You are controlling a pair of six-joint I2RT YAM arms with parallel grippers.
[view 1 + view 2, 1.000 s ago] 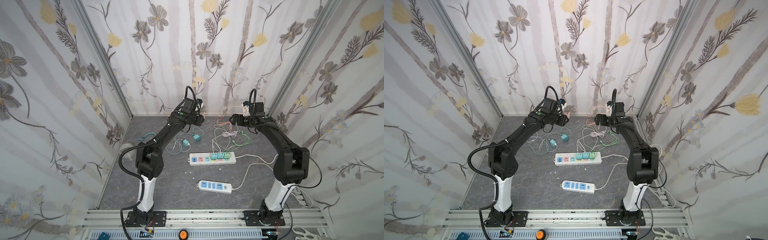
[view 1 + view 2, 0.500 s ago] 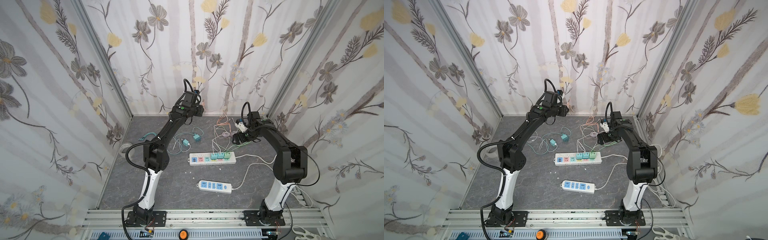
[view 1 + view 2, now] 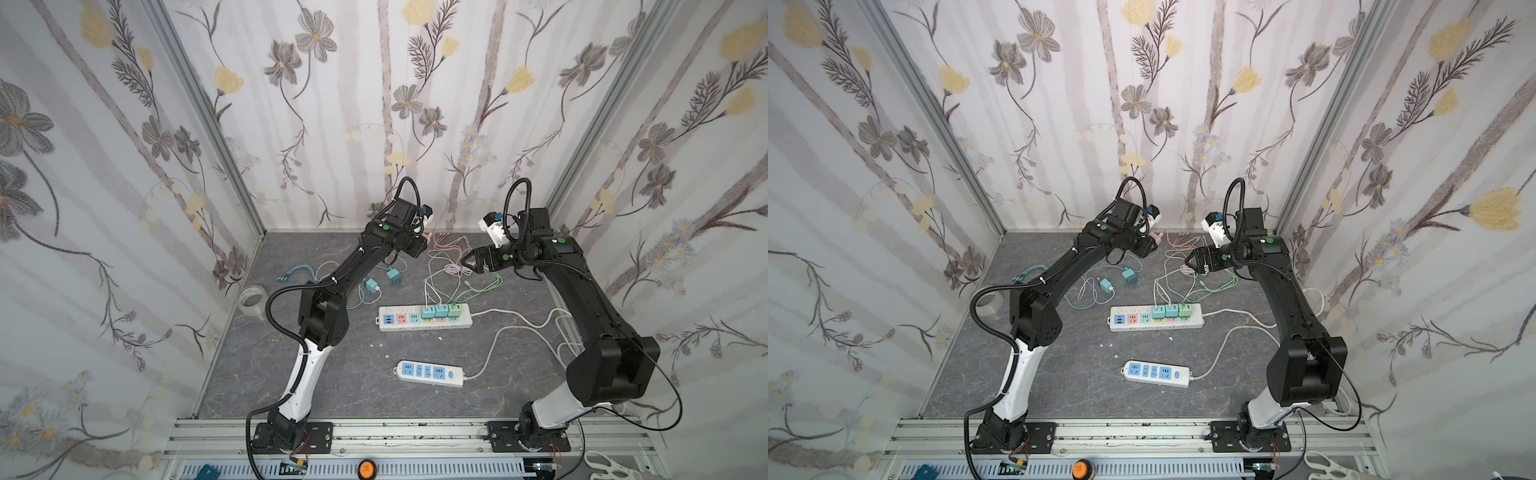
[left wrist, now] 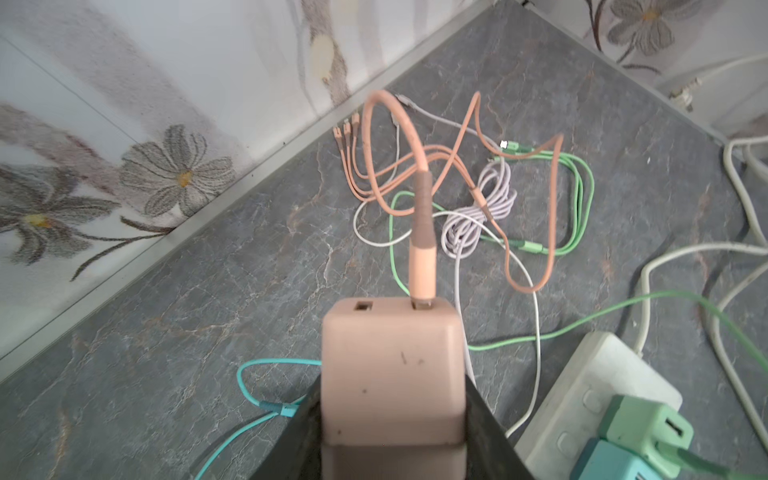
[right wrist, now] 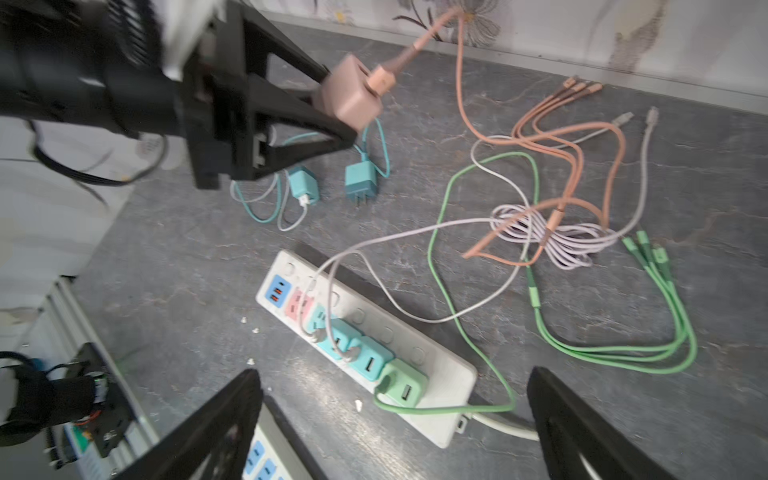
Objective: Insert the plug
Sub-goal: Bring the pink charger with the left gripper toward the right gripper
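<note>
My left gripper [image 4: 394,399] is shut on a pale pink plug [image 4: 392,353] with an orange cable [image 4: 419,232] in its face. In both top views the pink plug [image 3: 428,240] [image 3: 1158,237] hangs above the floor near the back wall. The right wrist view shows it clamped between the left gripper's black fingers [image 5: 291,104]. A long white power strip [image 3: 464,319] [image 3: 1196,319] [image 5: 444,386] lies mid-floor with three plugs [image 3: 441,311] seated at one end. My right gripper [image 3: 467,262] [image 5: 395,419] hovers open and empty over the cables.
A shorter white strip [image 3: 455,376] [image 3: 1181,376] with blue sockets lies nearer the front. Two loose teal plugs [image 3: 371,286] [image 5: 360,183] rest left of the long strip. Orange, green and lilac cables [image 5: 552,232] tangle by the back wall. A roll of clear tape lies by the left wall.
My left gripper, holding the pink plug, lifted toward the back wall, then swung right and down. My right gripper dipped toward the cables and rose slightly, staying open.
</note>
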